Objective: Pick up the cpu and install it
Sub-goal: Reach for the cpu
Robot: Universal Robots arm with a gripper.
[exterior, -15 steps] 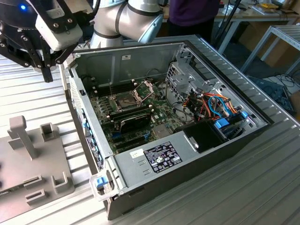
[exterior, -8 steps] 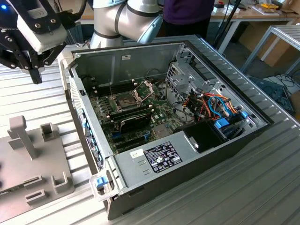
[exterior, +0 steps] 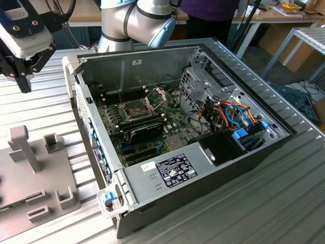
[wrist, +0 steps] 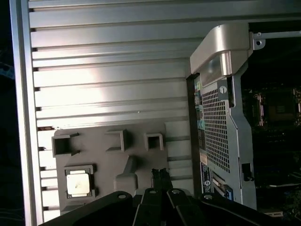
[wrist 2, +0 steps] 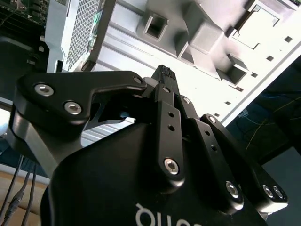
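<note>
Gripper [exterior: 23, 84] hangs at the exterior view's upper left, off the slatted alu table [exterior: 254, 213], fingers pointing down. We read it as closed and empty: fingertips [wrist 2: 165, 82] are pressed together in the second wrist view, same in the first wrist view.

Cpu [wrist: 77, 183] lies flat, metal top up, in a square pocket of the grey fixture plate [wrist: 108, 162], not picked up yet. It's well apart from the fingertips, w/ the plate's upright post [wrist: 127, 170] roughly between them. Gripper is nearest that post and touches nothing.

In the exterior view the fixture plate [exterior: 40, 173] is at lower left, flat on the table, just beside the open desktop case [exterior: 203, 168]. Gripper is above and behind the plate, apart from it.

Inside the case, the green motherboard [exterior: 114, 122] lies flat. Cpu socket [exterior: 136, 109] sits near frame centre w/ its metal load frame [exterior: 157, 95] hinged up and open. We can't tell from here whether anything sits in the socket. Black oblong module [exterior: 146, 131] sits just below the socket in the frame. Orange and blue cables [exterior: 231, 114] bundle at the case's right end. Arm [exterior: 137, 18] comes in at top centre, behind the case.
</note>
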